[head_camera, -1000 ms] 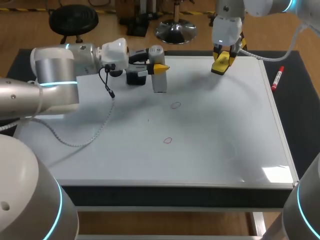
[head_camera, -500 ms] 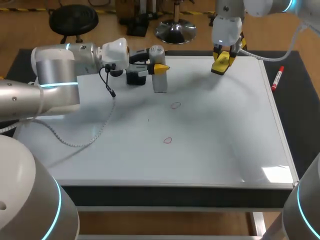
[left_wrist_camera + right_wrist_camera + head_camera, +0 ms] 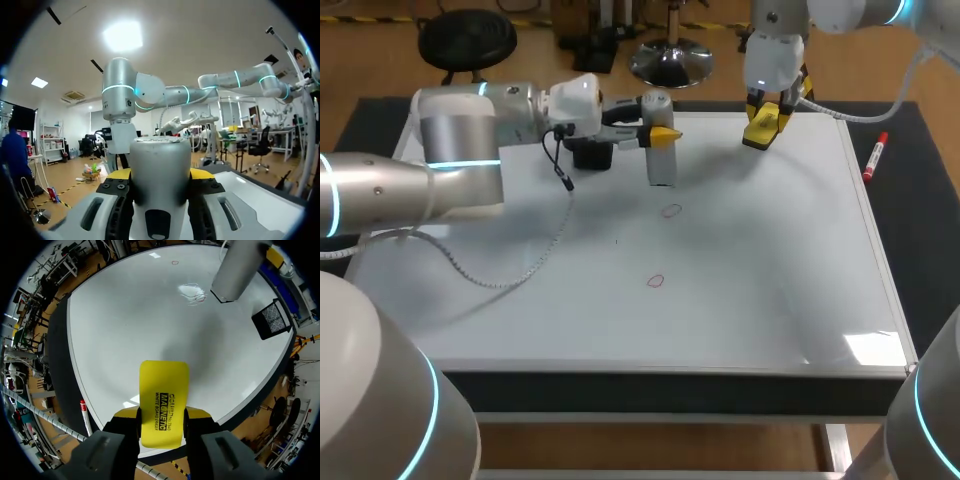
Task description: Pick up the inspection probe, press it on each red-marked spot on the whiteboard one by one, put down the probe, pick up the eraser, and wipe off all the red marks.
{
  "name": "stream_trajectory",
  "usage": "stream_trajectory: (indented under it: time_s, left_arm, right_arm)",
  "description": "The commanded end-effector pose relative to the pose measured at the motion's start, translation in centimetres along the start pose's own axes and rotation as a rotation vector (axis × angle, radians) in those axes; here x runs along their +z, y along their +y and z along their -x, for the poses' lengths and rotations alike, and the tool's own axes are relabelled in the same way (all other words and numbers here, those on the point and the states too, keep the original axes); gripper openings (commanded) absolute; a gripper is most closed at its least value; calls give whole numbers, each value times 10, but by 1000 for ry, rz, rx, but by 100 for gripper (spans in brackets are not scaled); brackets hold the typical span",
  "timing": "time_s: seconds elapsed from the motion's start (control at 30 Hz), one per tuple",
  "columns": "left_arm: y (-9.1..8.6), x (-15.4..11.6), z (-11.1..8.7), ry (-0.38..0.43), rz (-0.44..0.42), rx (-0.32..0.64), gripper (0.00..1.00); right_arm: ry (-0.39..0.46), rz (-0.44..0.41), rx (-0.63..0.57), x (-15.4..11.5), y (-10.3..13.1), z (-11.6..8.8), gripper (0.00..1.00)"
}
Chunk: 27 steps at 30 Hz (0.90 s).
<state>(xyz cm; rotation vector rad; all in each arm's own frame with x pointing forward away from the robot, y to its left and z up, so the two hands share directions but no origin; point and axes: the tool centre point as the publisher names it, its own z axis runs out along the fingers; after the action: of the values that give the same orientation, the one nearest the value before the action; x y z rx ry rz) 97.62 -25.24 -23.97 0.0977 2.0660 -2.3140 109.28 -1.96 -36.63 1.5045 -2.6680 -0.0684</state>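
The inspection probe (image 3: 660,140), a grey cylinder, stands upright in my left gripper (image 3: 664,133), which is shut on it from two sides; its lower end is just behind the far red mark (image 3: 671,210). A second red mark (image 3: 655,281) lies nearer the front of the whiteboard (image 3: 750,290). In the left wrist view the probe (image 3: 159,170) fills the gap of the left gripper (image 3: 160,175). My right gripper (image 3: 764,122) hangs over the board's back right, shut on the yellow eraser (image 3: 761,130). The right wrist view shows the eraser (image 3: 163,400), the probe (image 3: 239,267) and both red marks (image 3: 175,262).
A small black block (image 3: 591,153) sits on the board under my left wrist, also seen as the black block (image 3: 271,319) beyond the probe. A red marker pen (image 3: 875,157) lies on the dark table right of the board. A thin cable (image 3: 520,265) trails over the board's left half.
My left arm has carried the probe to the right, closer to the far red mark. The right arm and eraser have stayed in place.
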Motion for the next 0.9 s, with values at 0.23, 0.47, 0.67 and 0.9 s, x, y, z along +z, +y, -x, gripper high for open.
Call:
stream_trajectory:
  time_s: [0.23,0.47,0.67,0.9]
  left_arm:
    - [10,13,-26,-20,-5,-39,0]
    - [14,12,-35,-27,-2,-39,0]
    - [18,14,-29,-22,16,-43,0]
    - [27,13,-29,-15,22,-44,0]
  right_arm:
    - [3,-1,-2,-1,-1,0,0]
    - [3,-1,-2,-1,-1,0,0]
    - [3,-1,-2,-1,-1,0,0]
    - [3,-1,-2,-1,-1,0,0]
